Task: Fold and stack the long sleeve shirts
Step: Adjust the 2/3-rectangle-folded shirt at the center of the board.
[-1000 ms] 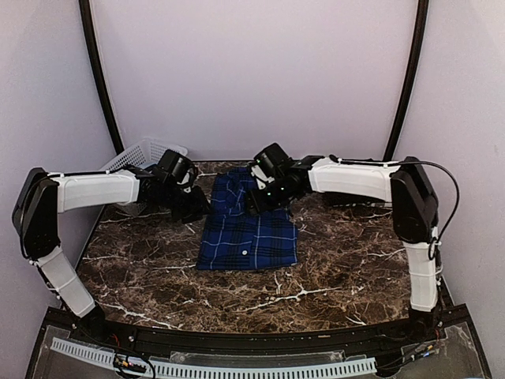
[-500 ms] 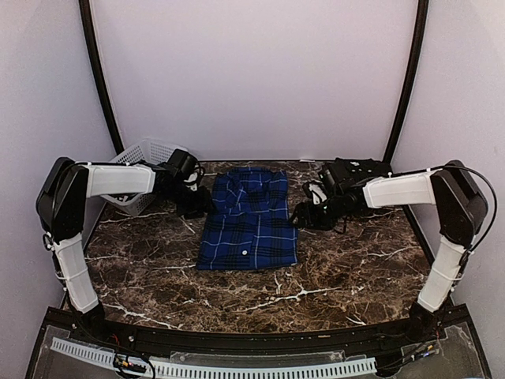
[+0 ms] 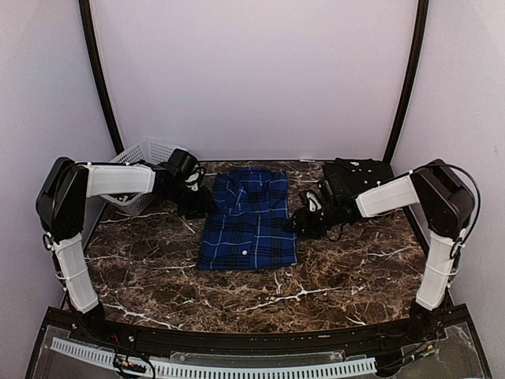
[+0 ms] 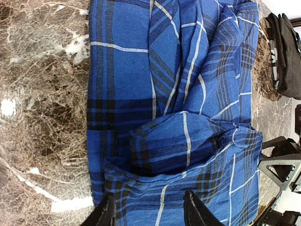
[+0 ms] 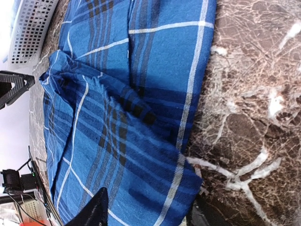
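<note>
— Why are both arms crouched so low, one on each side of the plaid shirt [image 3: 248,221]?

— I'd say they're flanking it for a two-handed fold or tidy. It lies flat in the middle of the marble table [image 3: 158,268], already folded into a rough rectangle with the collar end towards the back wall. The left gripper [image 4: 148,200] sits at its left edge and the right gripper [image 5: 148,207] at its right edge.

— Has either got hold of the cloth?

— Not that I can see. On each one the fingers stand apart above the plaid, with nothing pinched between them.

— And the other shirt?

— The black shirt [image 3: 359,172] is a dark heap at the back right, behind the right arm and well apart from the plaid one. So the stacking isn't done. I can't tell from here how neatly it's folded.

— Anything in the basket [image 3: 142,154]?

— It's tucked in the back left corner. I see only white lattice in the part that shows, and the left arm covers the rest. Both shirts are on the table, outside it.
</note>
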`<action>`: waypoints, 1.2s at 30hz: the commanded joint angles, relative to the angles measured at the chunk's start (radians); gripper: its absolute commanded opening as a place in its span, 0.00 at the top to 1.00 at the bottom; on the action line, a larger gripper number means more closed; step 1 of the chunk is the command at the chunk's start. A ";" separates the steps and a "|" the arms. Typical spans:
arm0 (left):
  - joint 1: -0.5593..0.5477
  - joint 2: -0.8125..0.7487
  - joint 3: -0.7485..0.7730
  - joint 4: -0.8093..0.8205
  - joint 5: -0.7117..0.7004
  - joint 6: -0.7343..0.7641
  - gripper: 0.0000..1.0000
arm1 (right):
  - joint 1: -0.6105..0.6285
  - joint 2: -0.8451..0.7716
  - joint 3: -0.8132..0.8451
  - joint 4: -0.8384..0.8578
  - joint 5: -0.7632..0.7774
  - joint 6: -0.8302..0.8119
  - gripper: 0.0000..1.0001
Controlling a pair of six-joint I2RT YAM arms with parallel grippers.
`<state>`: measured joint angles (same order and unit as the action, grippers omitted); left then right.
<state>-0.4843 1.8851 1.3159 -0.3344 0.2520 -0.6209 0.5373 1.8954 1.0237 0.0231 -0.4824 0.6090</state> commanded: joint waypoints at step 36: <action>-0.383 0.230 0.052 0.222 0.175 -0.199 0.62 | -0.014 0.194 0.291 -0.009 0.079 -0.119 0.97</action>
<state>-0.8680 2.1075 1.3666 -0.0814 0.4454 -0.8024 0.5285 2.0945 1.2625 0.0444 -0.4721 0.5266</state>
